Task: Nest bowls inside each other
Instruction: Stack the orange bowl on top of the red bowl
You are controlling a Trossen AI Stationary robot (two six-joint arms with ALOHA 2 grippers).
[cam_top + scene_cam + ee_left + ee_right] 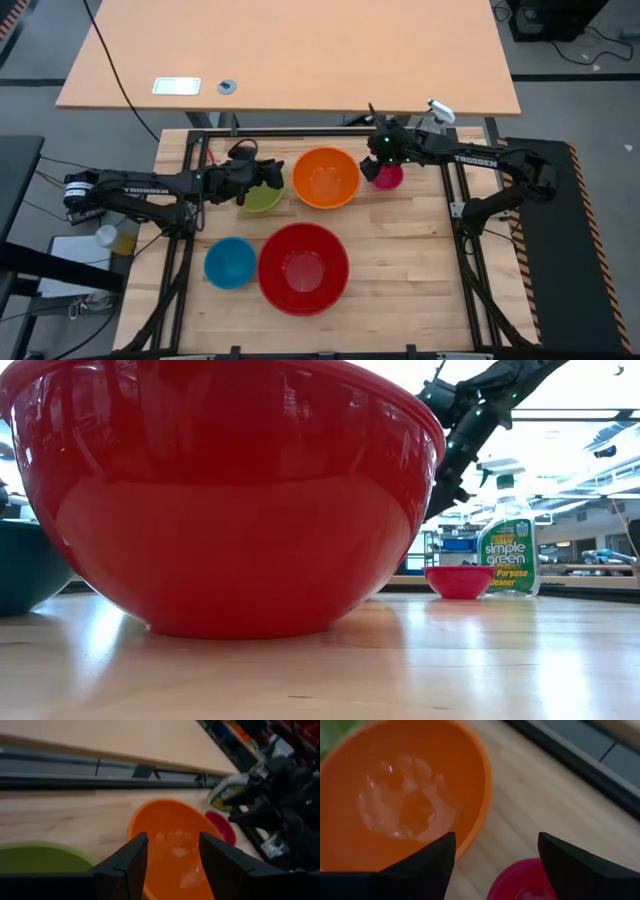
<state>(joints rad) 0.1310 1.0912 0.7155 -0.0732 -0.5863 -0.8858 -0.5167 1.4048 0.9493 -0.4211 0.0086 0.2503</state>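
I look down on a wooden table (400, 260) with five bowls standing apart, none nested yet.

Near the left edge my left gripper (268, 174) hovers over the lime green bowl (262, 196), which sits toward the far left part of the table. In its wrist view the two dark fingers (131, 865) stand spread with a clear gap, pinching nothing; the bowl's rim shows beside them.

Toward the near left corner stands the blue bowl (230, 262). Just beside it, at the middle of the near edge, stands the largest, the red bowl (303, 267); it fills most of the low view.

At the middle of the far edge stands the orange bowl (325, 178), upright and empty, just beside the lime green one; I cannot tell whether their rims touch.

Right of it, near the far right part of the table, the small magenta bowl (389, 177) sits just under my right gripper (380, 166). Its fingers (427, 865) are spread wide and hold nothing, with the magenta rim showing between them below and the orange bowl beside.

A spray bottle (438, 112) stands at the far right corner, behind the magenta bowl.
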